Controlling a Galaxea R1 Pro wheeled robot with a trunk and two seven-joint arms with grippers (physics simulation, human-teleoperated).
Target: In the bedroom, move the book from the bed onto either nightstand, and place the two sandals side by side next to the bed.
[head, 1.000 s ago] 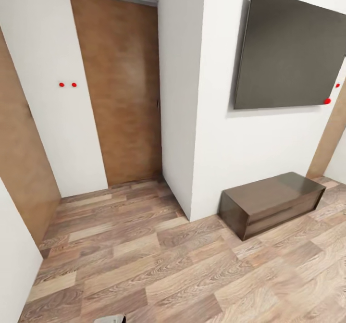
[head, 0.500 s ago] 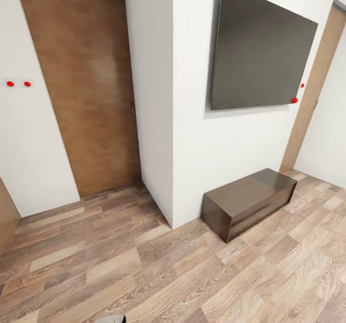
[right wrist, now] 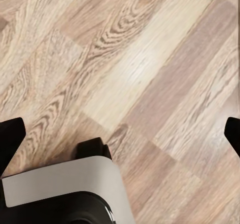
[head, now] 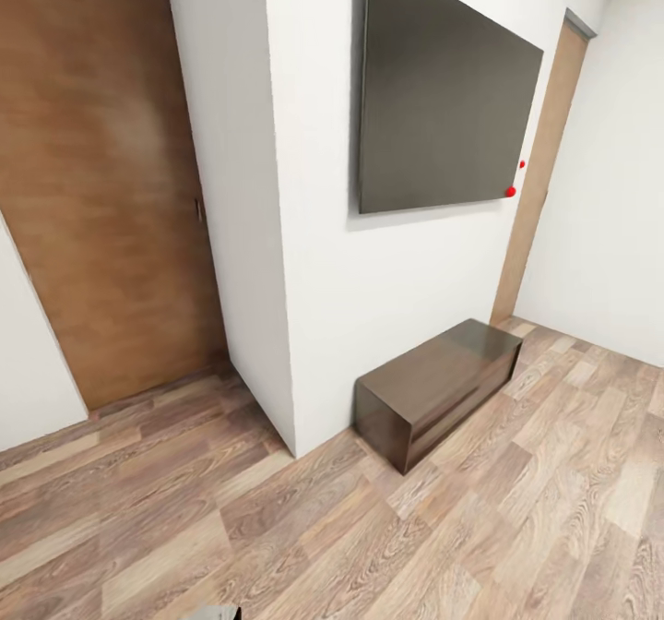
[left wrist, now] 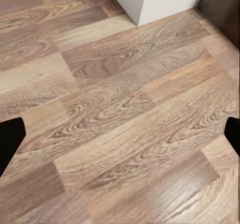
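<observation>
Wood-plank brown floor (head: pixel 516 509) has slid across your head view, so your camera turned; nothing in the room moved. You are on your way: no bed, book or blue sandals here yet. Beside the white wall corner (head: pixel 277 325) sit a big dark screen (head: pixel 438 108) and a low dark brown cabinet (head: pixel 433 389). Your wrist views show both claws, left gripper (left wrist: pixel 120 134) and right gripper (right wrist: pixel 120 134), spread wide and holding nothing.

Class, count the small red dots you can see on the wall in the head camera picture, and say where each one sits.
2. One red dot sits at the dark wall panel's lower right corner; a smaller one lies just above it, nearer the far door frame. Others may lie outside the picture.
</observation>
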